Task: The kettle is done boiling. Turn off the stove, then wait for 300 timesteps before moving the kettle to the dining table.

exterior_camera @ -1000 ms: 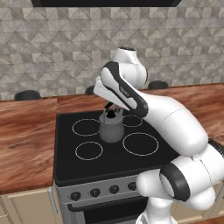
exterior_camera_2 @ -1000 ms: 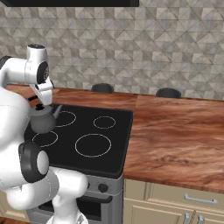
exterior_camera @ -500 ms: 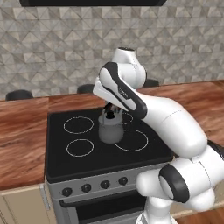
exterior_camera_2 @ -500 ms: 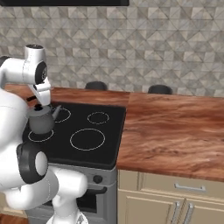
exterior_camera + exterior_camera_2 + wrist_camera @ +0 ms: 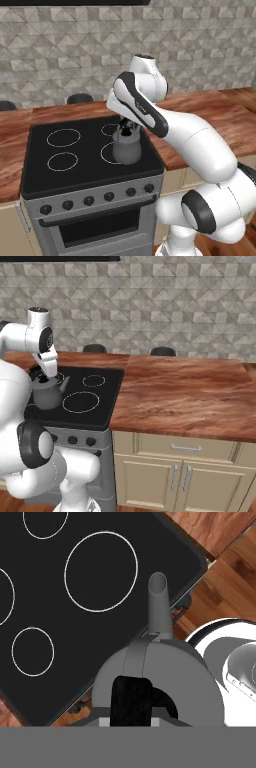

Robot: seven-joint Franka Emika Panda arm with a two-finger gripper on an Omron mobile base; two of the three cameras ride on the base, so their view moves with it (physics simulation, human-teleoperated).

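The small grey kettle (image 5: 125,148) (image 5: 47,396) hangs just above the black glass stove (image 5: 85,165) (image 5: 106,400), over its front edge. My gripper (image 5: 126,128) (image 5: 44,377) comes straight down from above and is shut on the kettle's thin black handle. From the hand view I look down on the kettle (image 5: 160,674), its spout pointing away over the stove (image 5: 60,627) toward a front corner. The gripper (image 5: 132,712) sits at the handle. The dining table (image 5: 190,396), a reddish-brown wood-grain top, stretches to the right of the stove.
A row of black knobs (image 5: 90,200) lines the stove's grey front. Black stools (image 5: 94,348) (image 5: 162,351) stand at the far edge of the wood top, against the tiled wall. Beige cabinets (image 5: 185,466) sit below the counter.
The whole picture has slid left, so the camera has moved right. The kettle stays in the shut gripper and now hangs nearer the stove's right side.
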